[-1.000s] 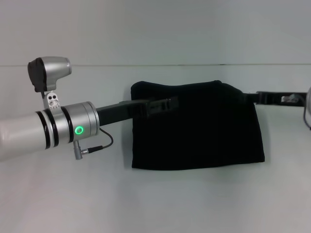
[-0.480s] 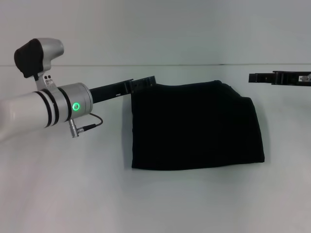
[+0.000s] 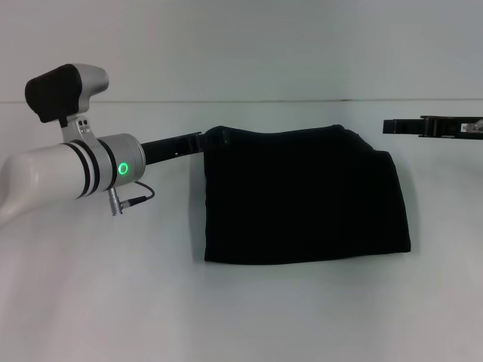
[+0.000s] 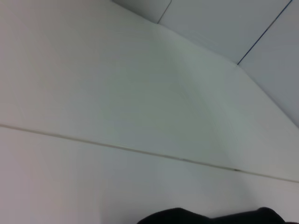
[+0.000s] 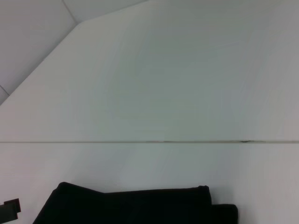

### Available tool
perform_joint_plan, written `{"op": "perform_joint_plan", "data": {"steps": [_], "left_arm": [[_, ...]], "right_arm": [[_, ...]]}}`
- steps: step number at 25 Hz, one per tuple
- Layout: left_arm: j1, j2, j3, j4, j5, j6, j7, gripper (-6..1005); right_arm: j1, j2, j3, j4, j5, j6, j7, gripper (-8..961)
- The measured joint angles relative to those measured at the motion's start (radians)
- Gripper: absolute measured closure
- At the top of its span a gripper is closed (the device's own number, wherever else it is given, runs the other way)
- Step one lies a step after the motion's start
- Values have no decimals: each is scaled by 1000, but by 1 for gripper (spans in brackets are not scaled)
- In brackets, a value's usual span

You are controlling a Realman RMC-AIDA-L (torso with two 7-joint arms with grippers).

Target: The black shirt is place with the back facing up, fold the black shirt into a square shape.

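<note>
The black shirt (image 3: pixel 306 196) lies folded into a compact, roughly square block in the middle of the white table, its plain side up. My left gripper (image 3: pixel 198 139) reaches in from the left and ends at the shirt's far left corner, dark against the dark fabric. My right gripper (image 3: pixel 388 125) hovers at the far right, apart from the shirt's far right corner. Only the shirt's edge (image 4: pixel 210 217) shows in the left wrist view. The right wrist view shows the shirt's far edge (image 5: pixel 135 205) and a bit of the left gripper (image 5: pixel 9 210).
The white table (image 3: pixel 113 302) runs back beyond a seam (image 3: pixel 241 101) that crosses it. My silver left arm (image 3: pixel 83 170) with a green light crosses the left side above the table.
The left gripper pulled back leftward from over the shirt to its far left corner. The right gripper opened wider and rose slightly, off the shirt's far right corner. The shirt stayed still.
</note>
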Motion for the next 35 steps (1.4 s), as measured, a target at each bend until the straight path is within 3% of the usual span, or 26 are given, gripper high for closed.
{"op": "perform_joint_plan", "data": {"steps": [4, 6, 13, 19, 29, 35], "left_arm": [[11, 3, 3, 34, 3, 86, 30, 50], [32, 11, 2, 98, 8, 233, 66, 50], [61, 33, -2, 190, 15, 464, 146, 50], [61, 56, 4, 234, 67, 586, 190, 50], [49, 57, 40, 281, 199, 626, 232, 50], [49, 47, 87, 312, 231, 617, 242, 50]], "right_arm": [[-3, 0, -1, -5, 1, -18, -38, 257], [-4, 0, 12, -9, 3, -46, -75, 257], [-31, -6, 54, -29, 84, -162, -221, 246], [-49, -8, 45, -76, 109, -246, -316, 151], [-39, 9, -35, -114, 28, -317, -396, 22], [-35, 25, -51, -136, -4, -312, -393, 22]]}}
